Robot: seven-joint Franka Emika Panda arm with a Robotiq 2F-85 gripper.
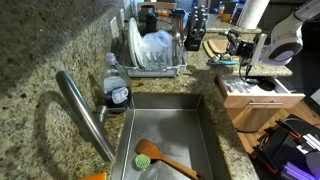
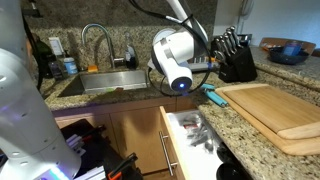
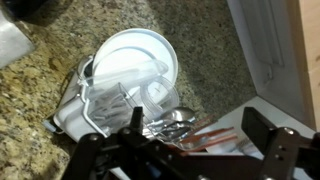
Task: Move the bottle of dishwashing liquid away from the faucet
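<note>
The bottle of dishwashing liquid [image 1: 117, 92] stands upright on the counter at the sink's back corner, right beside the base of the curved steel faucet [image 1: 85, 115]. Both also show small in an exterior view, the bottle [image 2: 68, 66] right of the faucet [image 2: 95, 40]. My gripper [image 1: 242, 46] hangs far from them, over the counter next to the dish rack [image 1: 150, 55]. In the wrist view its fingers [image 3: 197, 138] are spread open and empty, facing the rack's utensils and a white plate [image 3: 130, 65]. The bottle is partly in the wrist view, at the top left corner.
A green scrub brush [image 1: 145, 157] and a wooden-handled utensil [image 1: 172, 166] lie in the sink [image 1: 200, 130]. An open drawer [image 1: 255, 95] juts out below the counter. A knife block [image 2: 235, 55] and a wooden cutting board [image 2: 275, 110] sit on the counter.
</note>
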